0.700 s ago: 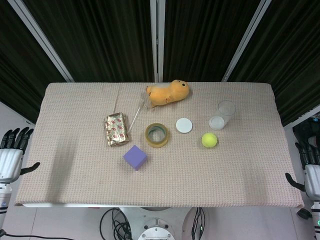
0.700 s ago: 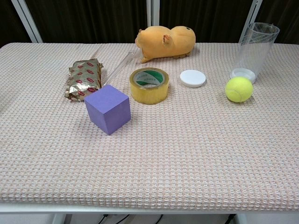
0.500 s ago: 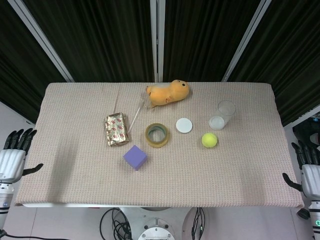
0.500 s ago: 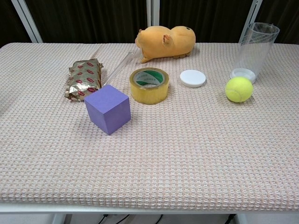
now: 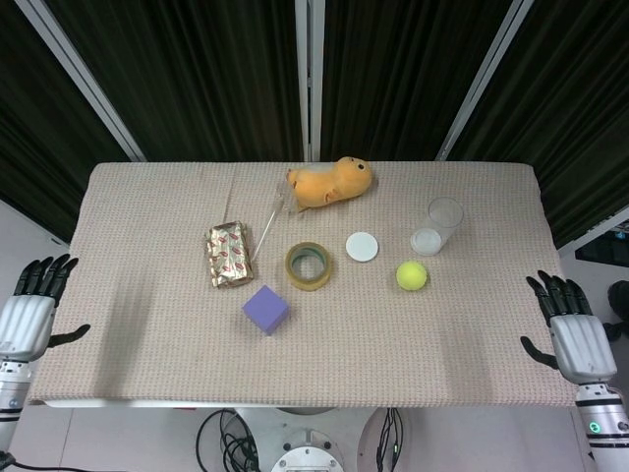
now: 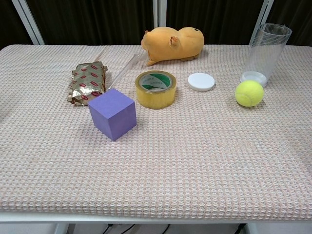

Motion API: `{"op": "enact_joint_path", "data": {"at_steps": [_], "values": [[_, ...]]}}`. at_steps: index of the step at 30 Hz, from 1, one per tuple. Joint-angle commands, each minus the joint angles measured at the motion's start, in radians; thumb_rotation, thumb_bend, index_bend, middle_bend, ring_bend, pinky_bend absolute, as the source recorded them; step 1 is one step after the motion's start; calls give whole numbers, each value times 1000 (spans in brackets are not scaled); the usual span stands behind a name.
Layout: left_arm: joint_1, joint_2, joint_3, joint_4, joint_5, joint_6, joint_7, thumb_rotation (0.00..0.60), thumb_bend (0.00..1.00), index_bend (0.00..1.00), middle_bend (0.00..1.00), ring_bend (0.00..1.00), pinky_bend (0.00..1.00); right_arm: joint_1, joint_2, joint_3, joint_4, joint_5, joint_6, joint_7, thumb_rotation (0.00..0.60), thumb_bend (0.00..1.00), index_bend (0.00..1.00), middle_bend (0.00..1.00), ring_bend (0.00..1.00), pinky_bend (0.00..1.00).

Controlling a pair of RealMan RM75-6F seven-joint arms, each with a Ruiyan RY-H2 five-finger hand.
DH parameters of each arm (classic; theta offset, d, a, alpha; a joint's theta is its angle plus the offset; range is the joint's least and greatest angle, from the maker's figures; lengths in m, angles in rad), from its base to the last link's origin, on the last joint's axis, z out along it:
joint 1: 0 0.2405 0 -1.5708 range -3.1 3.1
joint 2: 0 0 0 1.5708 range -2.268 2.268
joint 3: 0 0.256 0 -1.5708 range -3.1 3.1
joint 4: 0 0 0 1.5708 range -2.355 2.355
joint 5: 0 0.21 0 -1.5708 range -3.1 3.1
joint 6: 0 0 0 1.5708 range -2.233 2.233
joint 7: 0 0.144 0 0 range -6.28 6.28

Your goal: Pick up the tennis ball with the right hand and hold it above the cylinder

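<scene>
On the table (image 5: 147,344): 1 tennis ball (image 5: 412,275), with 1 clear cylinder (image 5: 439,225) just beside it at 1 o'clock. 2 hands flank the table, left hand (image 5: 28,315) and right hand (image 5: 572,334), both spread and holding nothing.

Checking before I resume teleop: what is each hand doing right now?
Left hand: open, holding nothing, beside the table.
Right hand: open, holding nothing; the tennis ball lies untouched.

My left robot hand (image 5: 24,320) and right robot hand (image 5: 574,332) hover low at either side, fingers spread, holding nothing.
</scene>
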Motion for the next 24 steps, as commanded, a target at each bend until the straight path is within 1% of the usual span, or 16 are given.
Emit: {"op": "enact_joint_path", "data": {"at_steps": [1,3,6,9,13,16,21,24], "values": [[5,-11,0,10,0,-10,-15,600,38,27,22,0,38,76,-50,14,3,-4,-92,-78,600,199,0,0,0,0],[5,-12,1,14,3,-16,-17,600,38,27,22,0,38,113,-68,25,-4,27,-154,-86,600,200,0,0,0,0],[7,-12,-3,20,9,-14,-16,600,38,28,22,0,38,176,-113,53,23,96,-250,-109,600,200,0,0,0,0],[8,-13,-6,24,10,-18,-30,600,37,27,22,0,38,230,-177,78,79,151,-311,-142,600,205,0,0,0,0],[10,-16,-8,35,14,-24,-38,600,38,28,22,0,38,303,-259,102,152,215,-397,-154,600,227,0,0,0,0],[12,-22,-10,43,17,-23,-45,600,38,27,21,0,38,343,-308,107,199,230,-427,-173,600,240,0,0,0,0],[15,-33,-16,72,11,-29,-46,600,38,27,22,0,38,382,-366,114,241,266,-456,-181,600,254,0,0,0,4],[16,-37,-19,83,8,-35,-60,600,37,27,22,0,38,400,-389,118,258,298,-474,-189,600,273,0,0,0,33]]}}
